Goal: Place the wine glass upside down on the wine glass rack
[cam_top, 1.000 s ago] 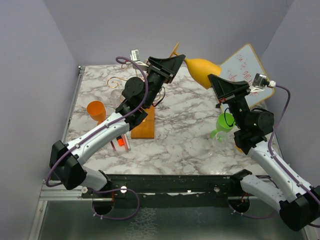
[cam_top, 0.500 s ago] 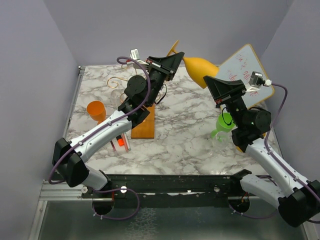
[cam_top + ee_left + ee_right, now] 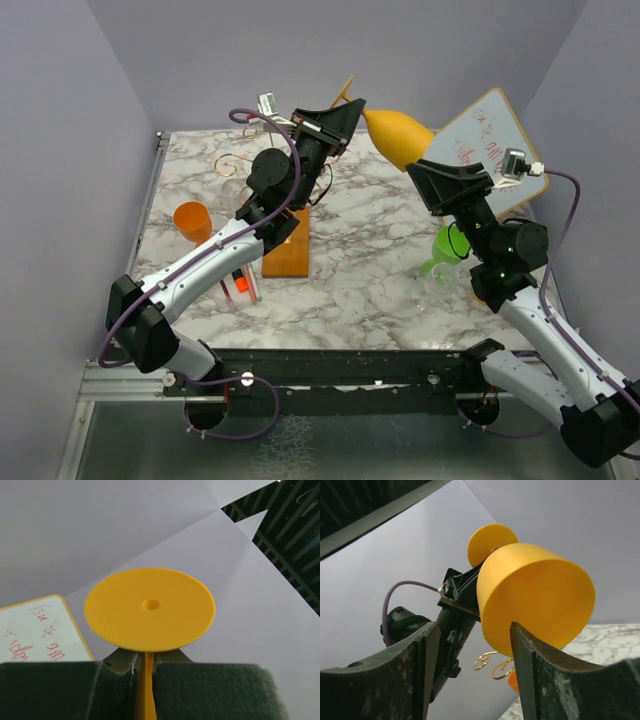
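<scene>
The wine glass is yellow-orange plastic and hangs in the air over the back of the table, lying roughly sideways. Its bowl (image 3: pixel 402 138) points right and its round foot (image 3: pixel 346 92) points left. My left gripper (image 3: pixel 335 116) is shut on the stem (image 3: pixel 145 680), just behind the foot (image 3: pixel 150 609). My right gripper (image 3: pixel 428 178) stands open just right of the bowl (image 3: pixel 535 595), its fingers (image 3: pixel 422 670) apart and gripping nothing. The wine glass rack's wooden base (image 3: pixel 290 252) and gold curls (image 3: pixel 230 164) lie under my left arm, which hides much of it.
An orange cup (image 3: pixel 192 222) stands at the left of the marble table. A green cup (image 3: pixel 447 247) sits by my right arm. A whiteboard (image 3: pixel 492 140) leans at the back right. A small red and white item (image 3: pixel 241 285) lies in front of the rack.
My right gripper has opened and let go of the bowl. My left gripper has shut on the stem and shifted the glass slightly toward the back.
</scene>
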